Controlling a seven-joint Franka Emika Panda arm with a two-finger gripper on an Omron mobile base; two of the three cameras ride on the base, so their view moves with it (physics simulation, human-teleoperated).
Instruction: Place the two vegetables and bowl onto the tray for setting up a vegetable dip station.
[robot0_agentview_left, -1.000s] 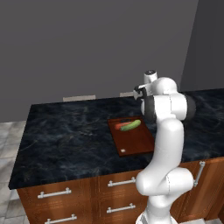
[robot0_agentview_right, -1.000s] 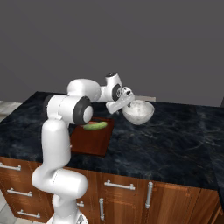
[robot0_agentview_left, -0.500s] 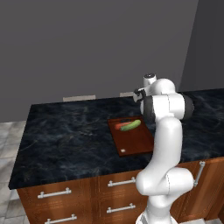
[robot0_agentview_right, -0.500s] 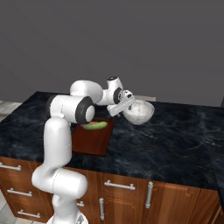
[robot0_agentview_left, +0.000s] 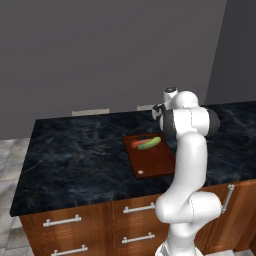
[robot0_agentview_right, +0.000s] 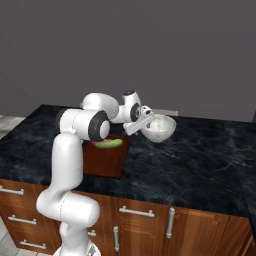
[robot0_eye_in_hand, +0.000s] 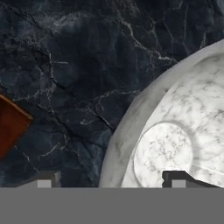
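Fingers astride the bowl rim, vegetables already on the tray.

On the left, tray (robot0_agentview_left: 152, 159) flat on the dark marble table (robot0_agentview_left: 75, 155), carrying the green cucumber piece (robot0_agentview_left: 149, 144) with the orange-red carrot piece (robot0_agentview_left: 138, 143) just beside it, touching or nearly so, both lying crosswise near the handle-slot end. Further right in the right base view, arm reaching forward and low over the table, hand pitched down toward the bowl (robot0_agentview_right: 159, 128), which stands on the table just beyond the tray's far corner, not yet on it. In the hand view, fingers (robot0_eye_in_hand: 111, 179) spread wide, holding nothing: one tip outside the near wall over bare table, the other inside over the bowl's flat bottom, rim running between them. Probably about to close on that wall; tray corner (robot0_eye_in_hand: 11, 124) off to the left, so the carry should go that way.
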